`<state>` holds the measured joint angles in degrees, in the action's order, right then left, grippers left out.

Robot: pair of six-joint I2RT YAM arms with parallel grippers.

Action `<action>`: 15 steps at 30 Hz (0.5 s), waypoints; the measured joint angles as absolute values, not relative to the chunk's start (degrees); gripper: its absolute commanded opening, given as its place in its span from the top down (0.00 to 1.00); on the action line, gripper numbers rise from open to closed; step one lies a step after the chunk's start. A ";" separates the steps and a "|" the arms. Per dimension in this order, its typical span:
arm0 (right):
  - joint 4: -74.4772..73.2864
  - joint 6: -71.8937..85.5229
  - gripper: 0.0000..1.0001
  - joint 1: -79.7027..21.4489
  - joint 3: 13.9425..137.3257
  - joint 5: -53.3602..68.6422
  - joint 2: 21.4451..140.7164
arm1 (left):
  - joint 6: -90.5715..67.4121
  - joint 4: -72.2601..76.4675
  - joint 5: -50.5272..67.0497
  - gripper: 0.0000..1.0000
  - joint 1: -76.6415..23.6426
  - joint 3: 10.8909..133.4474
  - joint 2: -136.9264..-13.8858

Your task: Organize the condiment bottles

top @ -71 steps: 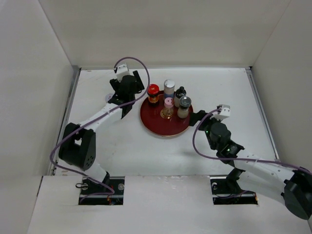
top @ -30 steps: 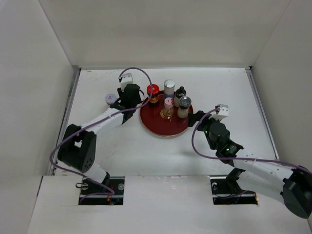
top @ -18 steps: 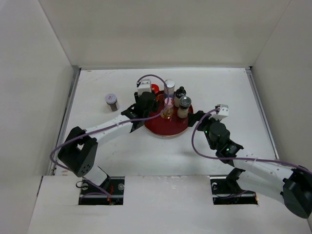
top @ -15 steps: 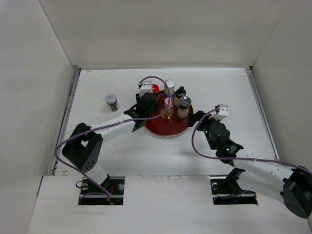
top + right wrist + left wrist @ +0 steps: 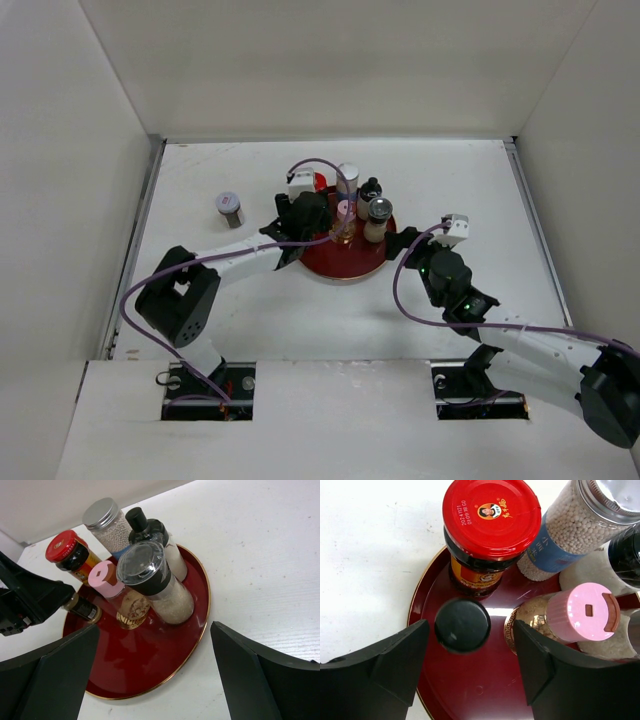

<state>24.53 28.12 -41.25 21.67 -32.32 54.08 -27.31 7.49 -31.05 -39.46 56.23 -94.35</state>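
My left gripper (image 5: 471, 636) hangs open over the left part of the round dark-red tray (image 5: 485, 690). A thin dark bottle (image 5: 462, 625) with a black cap stands upright between its fingers, with a gap on each side. Behind it on the tray are the red-capped jar (image 5: 491, 517), the silver-lidded blue-banded jar (image 5: 570, 530) and the pink-capped bottle (image 5: 582, 612). The right wrist view adds a black-topped bottle (image 5: 137, 517) and a black-banded grinder (image 5: 145, 567). My right gripper (image 5: 155, 645) is open at the tray's right edge, holding nothing. A grey-capped shaker (image 5: 229, 208) stands alone on the table.
White walls enclose the table on three sides. The tray (image 5: 345, 268) sits mid-table between both arms. The shaker is left of the tray, near the left wall. The left arm (image 5: 235, 262) stretches across the table toward the tray.
My left arm swung right from beside the shaker to over the tray, and its jaws have opened off the thin dark bottle. The right arm has stayed still.
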 measured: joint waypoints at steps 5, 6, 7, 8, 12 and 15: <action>24.53 28.12 0.00 -41.25 21.67 -32.32 54.08 | -27.46 7.53 -31.33 0.21 -39.44 55.83 -93.38; 24.51 28.12 0.00 -41.25 21.67 -32.32 54.08 | -27.46 7.55 -31.51 0.20 -39.44 55.31 -92.58; 24.53 28.12 0.00 -41.25 21.67 -32.32 54.08 | -27.44 7.51 -31.75 0.21 -39.44 54.65 -91.44; 24.53 28.10 0.00 -41.25 21.67 -32.32 54.06 | -27.44 7.51 -32.08 0.21 -39.42 54.00 -90.15; 24.53 28.10 0.00 -41.25 21.67 -32.32 54.04 | -27.40 7.55 -34.04 0.21 -38.52 51.00 -83.11; 24.51 28.10 0.00 -41.25 21.69 -32.32 54.04 | -27.46 7.73 -34.92 0.20 -34.50 49.28 -79.09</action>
<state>24.51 28.10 -41.25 21.69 -32.32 54.04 -27.46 7.73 -34.92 -34.50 49.28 -79.09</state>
